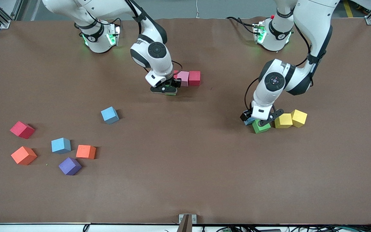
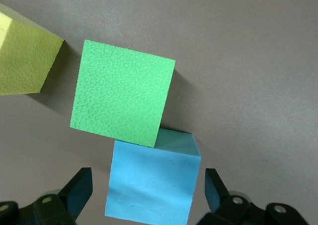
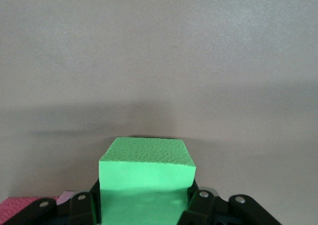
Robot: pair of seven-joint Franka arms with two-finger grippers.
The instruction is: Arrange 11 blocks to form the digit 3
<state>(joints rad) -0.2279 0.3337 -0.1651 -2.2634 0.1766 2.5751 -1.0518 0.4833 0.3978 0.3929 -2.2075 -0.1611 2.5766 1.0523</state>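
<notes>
My right gripper (image 1: 168, 91) is shut on a green block (image 3: 146, 178), low at the table beside a pink block (image 1: 183, 78) and a red block (image 1: 194, 78) that stand in a row. Only a green sliver of the held block (image 1: 172, 94) shows in the front view. My left gripper (image 2: 148, 195) is open around a light blue block (image 2: 151, 183), with a gap at each finger (image 2: 79, 187). That block touches a second green block (image 2: 123, 93), with a yellow block (image 2: 25, 56) beside it. In the front view the left gripper (image 1: 252, 121) hides most of the light blue block.
Two yellow blocks (image 1: 283, 120) (image 1: 299, 118) sit beside the green block (image 1: 261, 126). Toward the right arm's end lie loose blocks: light blue (image 1: 110, 115), red (image 1: 22, 130), light blue (image 1: 61, 145), orange (image 1: 86, 151), orange (image 1: 24, 155) and purple (image 1: 70, 166).
</notes>
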